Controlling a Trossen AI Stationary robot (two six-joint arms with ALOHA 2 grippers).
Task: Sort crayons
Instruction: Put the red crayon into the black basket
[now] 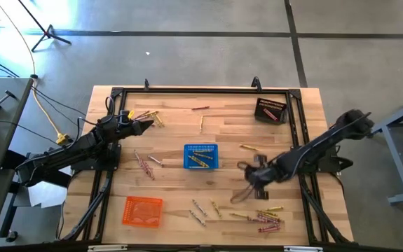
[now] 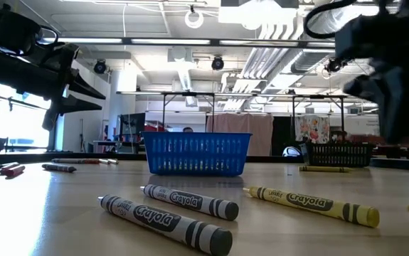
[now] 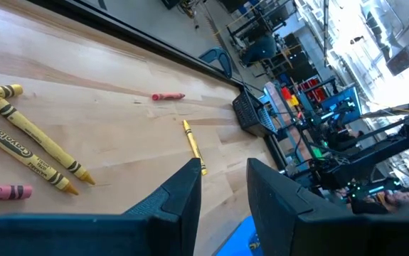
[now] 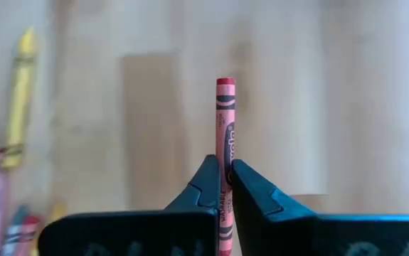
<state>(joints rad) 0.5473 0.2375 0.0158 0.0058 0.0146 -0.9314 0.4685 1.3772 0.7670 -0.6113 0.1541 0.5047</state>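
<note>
The right gripper (image 4: 222,181) is closed on a red crayon (image 4: 225,135), pinched near its middle so that about half of the stick juts forward past the fingertips. That grip suits carrying it over a rim and letting it fall lengthwise. In the high view this gripper (image 1: 255,175) hangs over the table (image 1: 173,126) between the blue basket (image 1: 201,157) at the centre and the heap of loose crayons (image 1: 261,217) by the near right edge, probably the pile the red one came from.

The left gripper (image 3: 222,192) waits with its fingers apart and nothing between them, over the far left part of the table, beside a few yellow crayons (image 3: 26,146). Staying there keeps it out of the right arm's way.

The sorting looks partly done: the blue basket holds yellow sticks, the dark basket (image 1: 270,110) at the far right corner holds some reddish ones, and the orange basket (image 1: 143,211) near the left front corner shows no clear contents. So the red crayon likely belongs in the dark basket.

Only the right wrist view shows the held crayon; from above it is hidden under the gripper. The low view alone reads the wrappers on two grey crayons (image 2: 165,220) and a yellow one (image 2: 311,203) lying before the blue basket. The left wrist view adds a lone red crayon (image 3: 168,96) towards the far edge.
</note>
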